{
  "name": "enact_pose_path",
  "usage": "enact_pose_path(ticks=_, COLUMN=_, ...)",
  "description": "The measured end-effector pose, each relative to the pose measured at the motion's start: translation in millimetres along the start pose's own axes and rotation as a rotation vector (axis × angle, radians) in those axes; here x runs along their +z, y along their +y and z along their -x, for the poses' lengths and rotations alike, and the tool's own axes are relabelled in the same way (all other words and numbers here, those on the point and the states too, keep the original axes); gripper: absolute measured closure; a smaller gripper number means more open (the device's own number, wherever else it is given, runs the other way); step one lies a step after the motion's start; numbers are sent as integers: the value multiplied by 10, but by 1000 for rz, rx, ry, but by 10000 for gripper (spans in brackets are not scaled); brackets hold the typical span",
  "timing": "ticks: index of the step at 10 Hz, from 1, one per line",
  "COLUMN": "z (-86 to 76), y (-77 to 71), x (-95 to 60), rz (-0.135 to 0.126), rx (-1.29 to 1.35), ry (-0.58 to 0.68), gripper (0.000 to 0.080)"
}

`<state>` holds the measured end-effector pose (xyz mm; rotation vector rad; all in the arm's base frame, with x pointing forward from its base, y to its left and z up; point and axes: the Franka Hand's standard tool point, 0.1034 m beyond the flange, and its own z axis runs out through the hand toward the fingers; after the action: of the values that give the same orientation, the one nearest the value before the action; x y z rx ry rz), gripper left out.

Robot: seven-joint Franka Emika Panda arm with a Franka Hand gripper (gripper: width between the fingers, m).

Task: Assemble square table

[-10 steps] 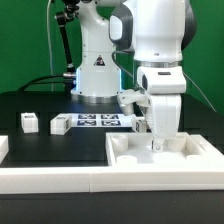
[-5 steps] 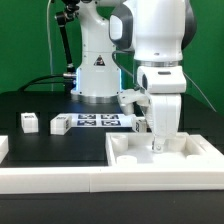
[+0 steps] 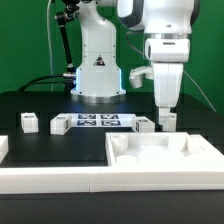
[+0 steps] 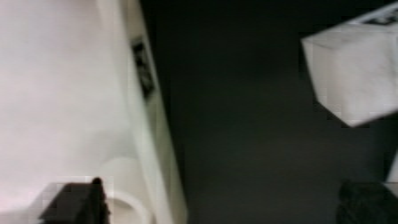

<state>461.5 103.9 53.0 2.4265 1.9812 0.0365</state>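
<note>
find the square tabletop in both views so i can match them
exterior view: square tabletop lies at the front, toward the exterior view's right.
wrist view: square tabletop is the broad white slab with a tag on its rim.
shared landmark: the open gripper, near the slab's rim.

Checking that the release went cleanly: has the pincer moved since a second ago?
Yes. The pincer has risen off the white tabletop and shifted toward the exterior view's right, and it is open.
</note>
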Motion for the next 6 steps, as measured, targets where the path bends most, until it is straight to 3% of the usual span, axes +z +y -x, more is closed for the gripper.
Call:
enact_pose_path(ticks=1, z=-21, y=-62, x=17, rz=-7, rx=9, ry=-3, gripper=150)
enact_pose_path(ticks=6, z=-13, y=-42, x=29, rz=-9, rx=228, ry=-1, gripper=150)
